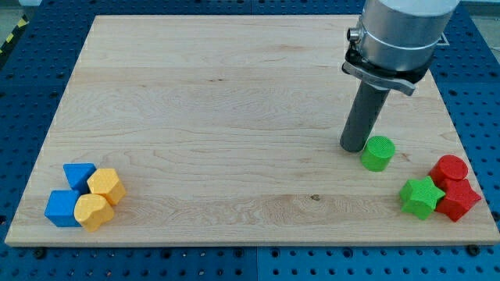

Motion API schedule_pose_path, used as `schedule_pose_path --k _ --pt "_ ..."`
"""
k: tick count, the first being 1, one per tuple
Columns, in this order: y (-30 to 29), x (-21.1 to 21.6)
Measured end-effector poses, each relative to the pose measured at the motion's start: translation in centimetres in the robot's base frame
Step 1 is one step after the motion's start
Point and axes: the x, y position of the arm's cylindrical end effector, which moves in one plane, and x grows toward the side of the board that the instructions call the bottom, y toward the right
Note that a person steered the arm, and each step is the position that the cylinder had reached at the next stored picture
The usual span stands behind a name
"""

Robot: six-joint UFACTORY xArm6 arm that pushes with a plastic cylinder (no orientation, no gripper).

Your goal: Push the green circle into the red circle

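The green circle [378,153] lies on the wooden board at the view's right. The red circle [450,169] lies to its right and a little lower, near the board's right edge. My tip [353,147] stands on the board just left of the green circle, touching or nearly touching its left side. The dark rod rises from the tip to the grey arm head at the view's top right.
A green star [420,197] and a red block [458,199] sit just below the red circle. At the view's bottom left lies a cluster: a blue triangle [79,175], a blue block [61,208], and two yellow blocks [105,186] [93,211].
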Motion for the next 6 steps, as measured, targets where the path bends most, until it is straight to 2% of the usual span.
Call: schedule_pose_path --k 2,6 --pt "0.3 2.9" --pt "4.7 4.6"
